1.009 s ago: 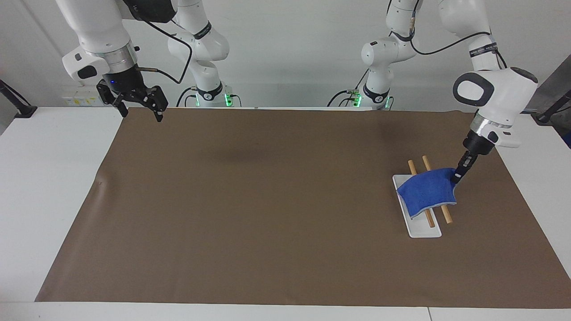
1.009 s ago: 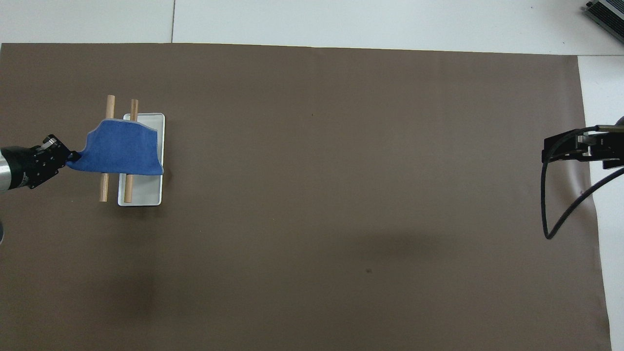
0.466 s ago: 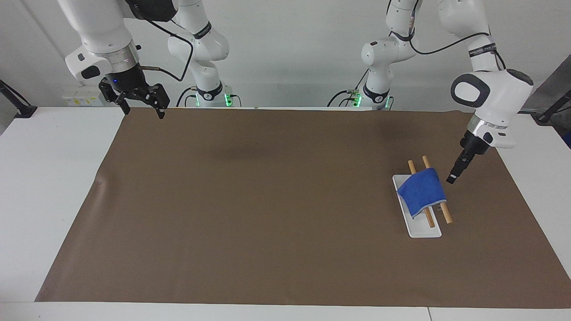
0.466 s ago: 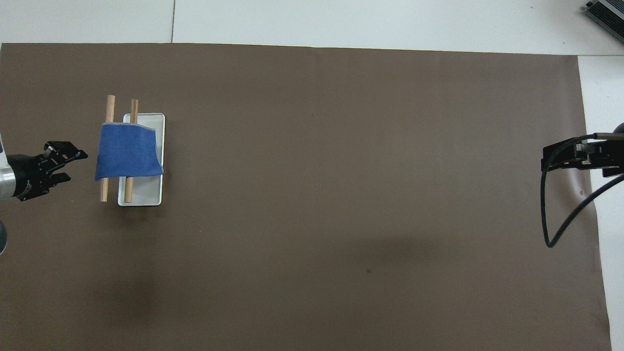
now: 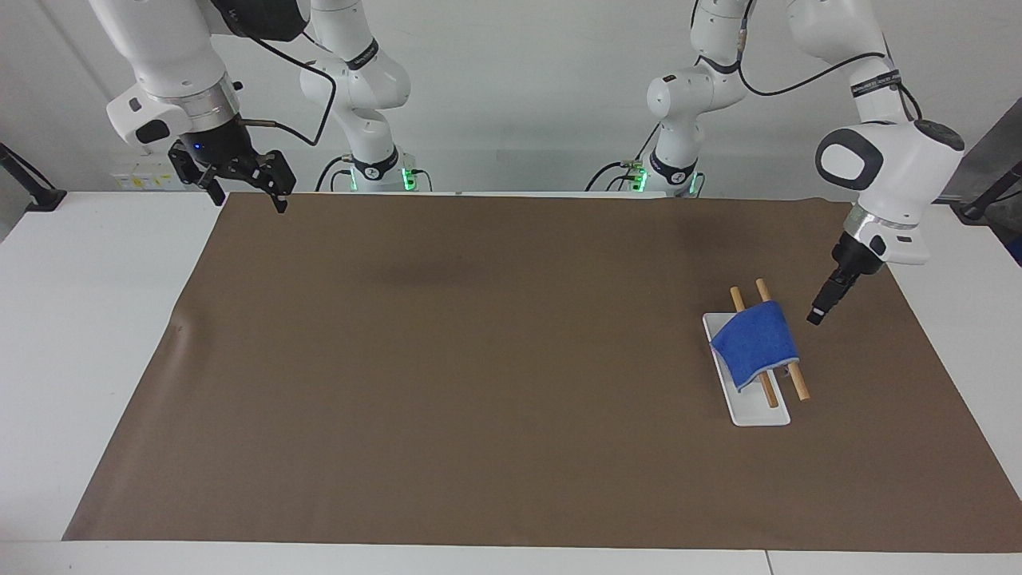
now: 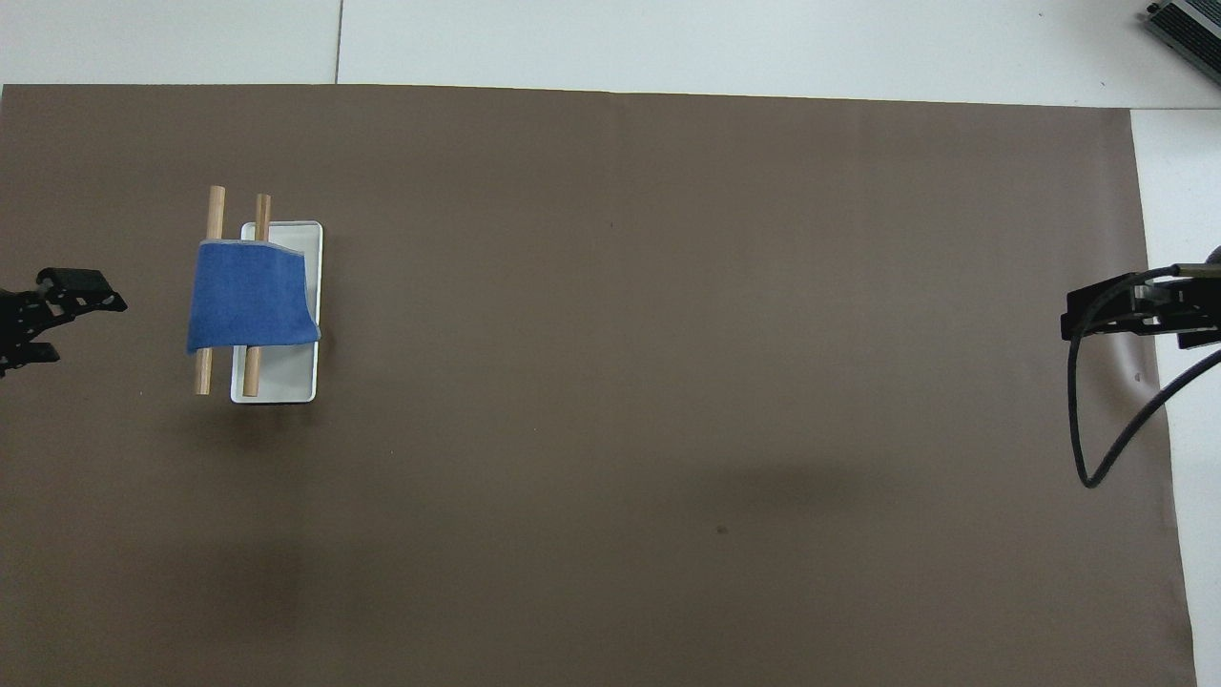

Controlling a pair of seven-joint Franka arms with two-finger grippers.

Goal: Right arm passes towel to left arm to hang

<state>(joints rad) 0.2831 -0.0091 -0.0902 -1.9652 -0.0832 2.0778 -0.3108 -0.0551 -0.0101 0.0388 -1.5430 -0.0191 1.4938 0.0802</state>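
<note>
From my console I see the towel (image 5: pixel 754 343) draped over two wooden rods (image 5: pixel 765 342) that run above a white tray (image 5: pixel 754 411), at the left arm's end of the brown mat (image 5: pixel 479 359) on the tabletop (image 5: pixel 96 319). Its blue cloth hangs down on both sides of the rods, one corner dipping toward the tray.

The left gripper (image 5: pixel 816 315) hangs over the mat just beside the towel, toward the mat's edge, clear of the cloth and touching nothing. In the overhead view its jaws stand apart and empty, their open side pointed at the towel (image 6: pixel 250 296) with bare mat between.

The right gripper (image 5: pixel 243 190) hangs over the mat's edge at the right arm's end, well apart from the towel. Its jaws are spread wide and hold nothing.
</note>
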